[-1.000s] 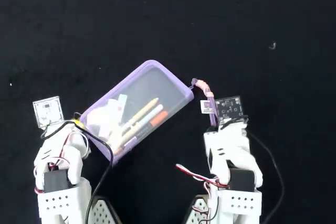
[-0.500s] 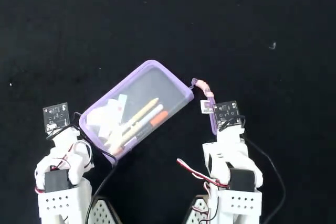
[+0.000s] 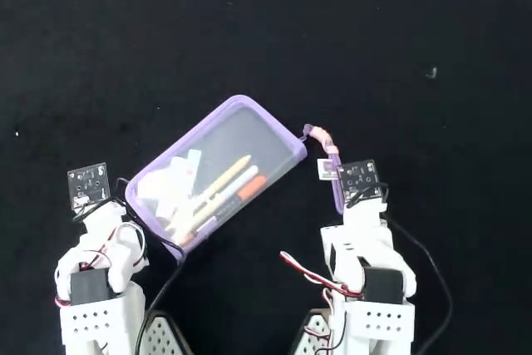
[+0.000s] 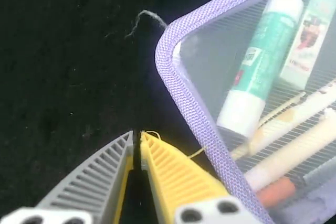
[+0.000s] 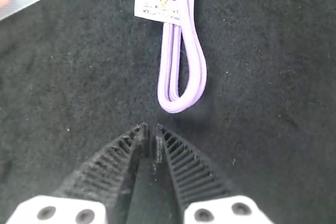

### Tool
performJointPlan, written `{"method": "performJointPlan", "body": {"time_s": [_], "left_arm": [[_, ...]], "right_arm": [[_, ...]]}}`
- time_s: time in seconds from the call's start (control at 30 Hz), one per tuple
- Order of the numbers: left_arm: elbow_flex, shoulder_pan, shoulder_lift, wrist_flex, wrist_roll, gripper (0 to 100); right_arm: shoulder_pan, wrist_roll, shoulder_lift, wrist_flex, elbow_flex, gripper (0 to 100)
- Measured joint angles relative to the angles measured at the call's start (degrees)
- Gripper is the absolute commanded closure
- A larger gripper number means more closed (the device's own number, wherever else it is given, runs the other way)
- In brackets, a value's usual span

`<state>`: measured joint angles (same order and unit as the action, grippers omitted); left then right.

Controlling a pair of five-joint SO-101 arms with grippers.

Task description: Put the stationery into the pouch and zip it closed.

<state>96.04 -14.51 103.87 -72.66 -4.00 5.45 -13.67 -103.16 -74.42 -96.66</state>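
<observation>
My table [image 3: 416, 56] is covered in black cloth. The purple pouch [image 3: 241, 135] lies slanted on it, left of centre and nearer the edge where my arms stand. Its strap [image 3: 332, 154] trails toward that same edge, and a pale lint thread [image 4: 144, 17] rests just beside one pouch corner.

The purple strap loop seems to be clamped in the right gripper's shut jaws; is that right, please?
Not quite: the right wrist view shows the purple strap loop lying free on the table, just clear of the right gripper, whose shut jaws hold nothing.
</observation>
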Motion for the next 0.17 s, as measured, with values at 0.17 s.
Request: {"method": "performJointPlan", "body": {"time_s": [0.17], "left_arm": [[0.0, 0.0, 0.0, 0.0, -0.09, 97]], "right_arm": [[0.0, 0.0, 0.0, 0.0, 0.0, 98.5]]}}
